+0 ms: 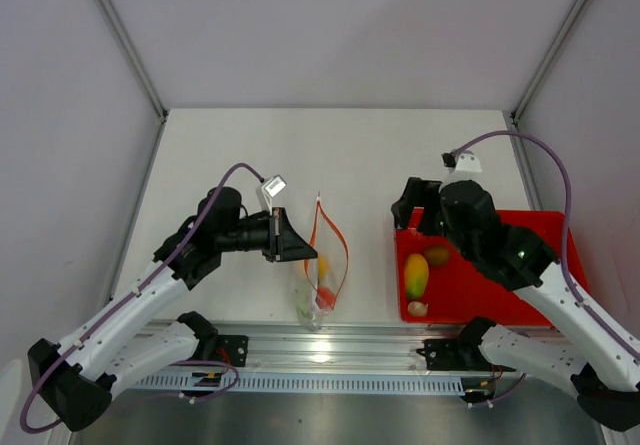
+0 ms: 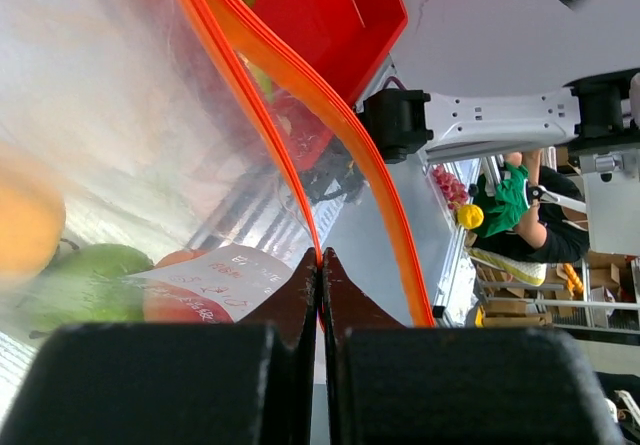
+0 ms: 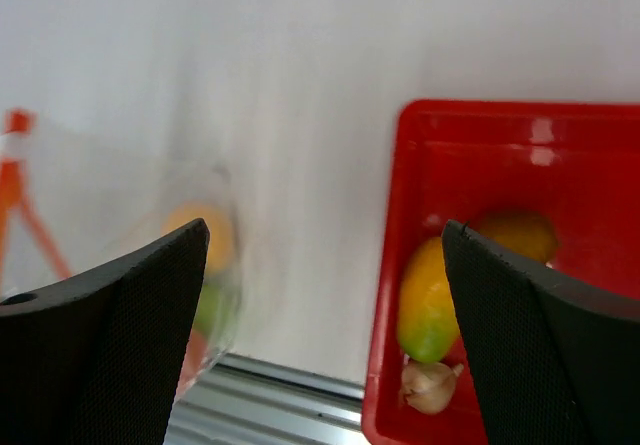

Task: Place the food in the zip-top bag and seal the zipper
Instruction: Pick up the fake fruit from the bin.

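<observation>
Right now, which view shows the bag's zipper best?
Left wrist: the zipper fills the frame, its two orange strips parted above one pinched point. Top external shows only a thin orange loop; right wrist catches a blurred orange scrap at its left edge.

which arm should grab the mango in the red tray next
Right: the right gripper hangs open by the red tray near the mango; the left gripper is shut on the zipper, holding the bag open.
</observation>
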Controlling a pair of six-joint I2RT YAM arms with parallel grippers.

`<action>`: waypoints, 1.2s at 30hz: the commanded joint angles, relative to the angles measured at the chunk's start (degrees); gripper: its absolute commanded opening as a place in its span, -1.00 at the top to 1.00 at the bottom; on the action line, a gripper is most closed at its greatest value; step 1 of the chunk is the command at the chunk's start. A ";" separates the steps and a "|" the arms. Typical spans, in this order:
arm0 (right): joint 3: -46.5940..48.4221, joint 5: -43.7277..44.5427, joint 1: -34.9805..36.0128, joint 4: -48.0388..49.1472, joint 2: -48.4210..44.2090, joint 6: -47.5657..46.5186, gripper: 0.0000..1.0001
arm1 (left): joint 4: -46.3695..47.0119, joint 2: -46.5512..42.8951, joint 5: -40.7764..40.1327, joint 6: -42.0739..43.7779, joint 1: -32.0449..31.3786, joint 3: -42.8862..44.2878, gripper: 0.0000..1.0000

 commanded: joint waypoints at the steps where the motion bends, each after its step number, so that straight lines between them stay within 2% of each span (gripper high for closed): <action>1: -4.13 -0.21 -9.47 -5.44 0.59 7.87 -0.99 | 1.06 -0.01 1.40 0.62 -0.18 0.56 0.99; 8: -9.41 -9.35 -21.80 -8.79 3.75 15.69 -0.99 | -0.44 -0.45 -0.36 0.18 -0.18 0.20 0.99; 13: -15.03 -13.65 -25.33 -6.78 4.02 21.40 -0.99 | -0.18 -0.98 -0.27 0.01 -0.18 -0.14 0.99; 21: -26.10 -12.96 -33.58 -2.90 1.74 35.45 -0.93 | -0.18 -1.24 -0.09 0.10 -0.18 0.03 0.99; 25: -28.83 -13.40 -36.32 0.78 2.35 38.19 -0.85 | -0.18 -1.68 -0.18 0.10 -0.18 -0.32 0.99; 36: -30.33 -12.79 -37.55 9.57 8.94 40.83 -0.81 | 0.09 -1.59 -0.18 0.27 -0.18 -0.68 0.99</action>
